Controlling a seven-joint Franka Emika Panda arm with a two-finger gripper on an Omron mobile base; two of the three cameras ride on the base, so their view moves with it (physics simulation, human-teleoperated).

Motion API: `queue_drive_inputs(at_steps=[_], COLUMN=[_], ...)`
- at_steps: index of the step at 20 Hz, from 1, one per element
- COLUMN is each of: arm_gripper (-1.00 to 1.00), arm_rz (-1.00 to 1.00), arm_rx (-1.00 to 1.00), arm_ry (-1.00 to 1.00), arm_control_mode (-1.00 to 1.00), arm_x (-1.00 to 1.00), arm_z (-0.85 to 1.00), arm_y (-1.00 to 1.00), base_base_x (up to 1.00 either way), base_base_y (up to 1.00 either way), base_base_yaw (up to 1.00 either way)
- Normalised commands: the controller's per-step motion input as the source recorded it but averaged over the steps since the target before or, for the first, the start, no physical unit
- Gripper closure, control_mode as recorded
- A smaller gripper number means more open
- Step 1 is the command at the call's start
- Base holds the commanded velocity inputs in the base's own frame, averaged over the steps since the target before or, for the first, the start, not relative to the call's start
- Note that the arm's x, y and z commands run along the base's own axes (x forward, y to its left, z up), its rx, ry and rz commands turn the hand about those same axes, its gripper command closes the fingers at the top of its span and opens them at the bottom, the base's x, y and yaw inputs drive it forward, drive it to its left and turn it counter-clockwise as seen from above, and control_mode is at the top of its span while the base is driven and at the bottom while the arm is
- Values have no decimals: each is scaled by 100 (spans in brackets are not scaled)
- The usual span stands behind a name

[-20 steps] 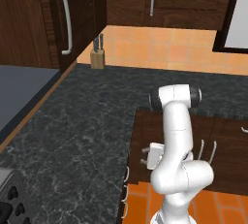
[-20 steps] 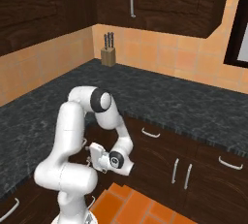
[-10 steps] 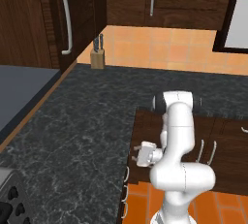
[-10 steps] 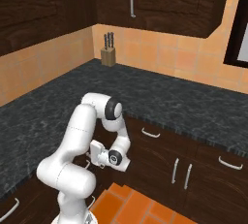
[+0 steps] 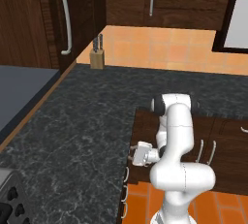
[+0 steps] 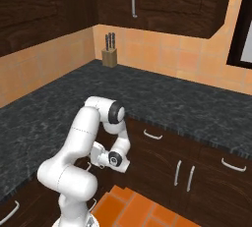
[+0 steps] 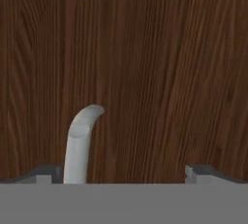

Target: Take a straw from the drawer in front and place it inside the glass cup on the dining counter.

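My tool [image 7: 124, 172] is spread wide, holding nothing — pressed close to the drawer [image 7: 145, 63] front, its silver handle [image 7: 80, 143] at lower left, just inside one fingertip.

Drawer [image 7: 145, 63] front blocks ahead; handle [image 7: 80, 140] between fingertips.

Light is even and flat across the kitchen, with no single visible source. The orange tiled wall [image 5: 160, 48] behind the knife block [image 5: 97, 58] is a bright surface; the dark cabinets [image 6: 162, 0] above it stay dim, their grain still readable. The black speckled worktop [image 5: 87, 136] in front of the knife block carries no glare and only faint shadow. The white arm [image 6: 81, 137] shows soft shading on its underside. Edges look slightly soft and pixelated in both base views. In the hand view the wood grain of the drawer [image 7: 145, 72] is readable and the silver handle [image 7: 80, 143] is clear.
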Motion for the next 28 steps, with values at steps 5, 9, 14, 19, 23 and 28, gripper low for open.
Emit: queue_drive_inputs(at_steps=[5,9,14,19,23,28], arm_gripper=[-100,-100,-100,100,100,100], arm_rz=[0,0,0,-1,-9,-13], arm_rx=[-1,-4,-8,-9,-6,-5], arm_ry=[-15,-11,-4,0,0,0], arm_control_mode=[-100,-100,-100,-100,-100,-100], arm_x=[-20,-38,-19,0,-28,-60], arm_z=[35,33,15,0,0,0], arm_y=[32,31,43,34,-13,-76], base_base_x=[0,0,0,0,0,0], base_base_y=[0,0,0,0,0,0], base_base_yaw=[0,0,0,0,0,0])
